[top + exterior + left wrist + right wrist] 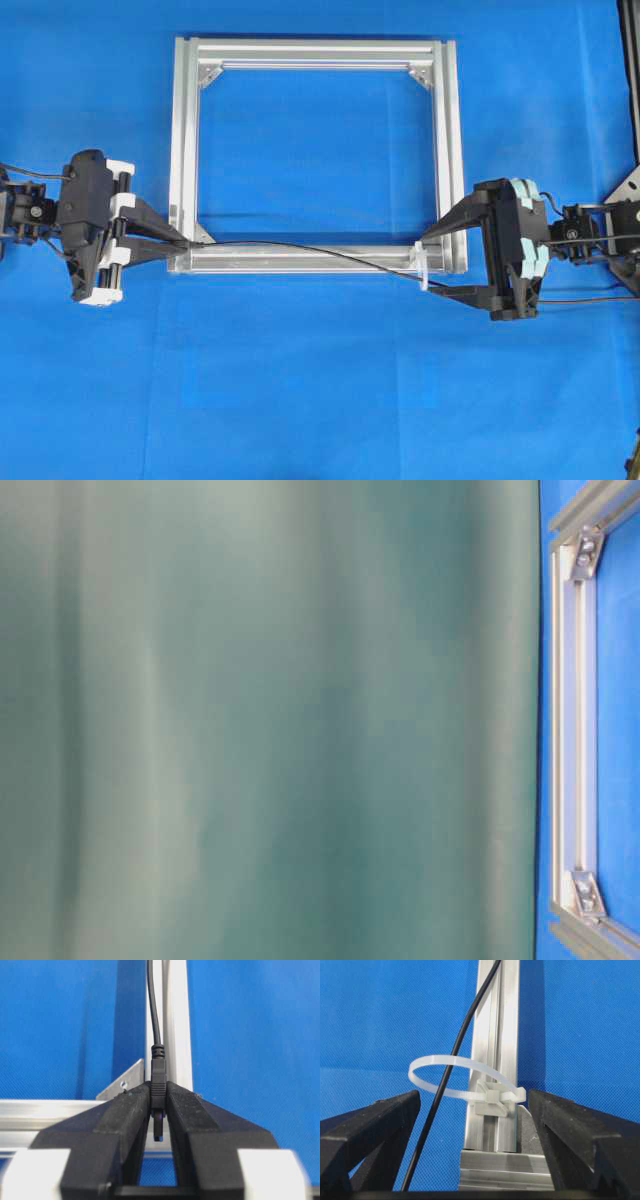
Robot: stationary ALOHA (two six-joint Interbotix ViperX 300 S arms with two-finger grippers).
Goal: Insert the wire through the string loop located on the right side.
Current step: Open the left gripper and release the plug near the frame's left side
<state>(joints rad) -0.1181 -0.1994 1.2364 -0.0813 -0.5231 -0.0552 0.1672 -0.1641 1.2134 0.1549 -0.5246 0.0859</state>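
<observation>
I saw my left gripper point(158, 1110) with its fingers nearly closed on the plug of the wire point(300, 248) at the frame's point(185, 150) lower left corner. The wire ran along the lower bar and passed through the string loop point(455, 1077). My right gripper point(475, 1110) stood wide open around the loop, holding nothing.
</observation>
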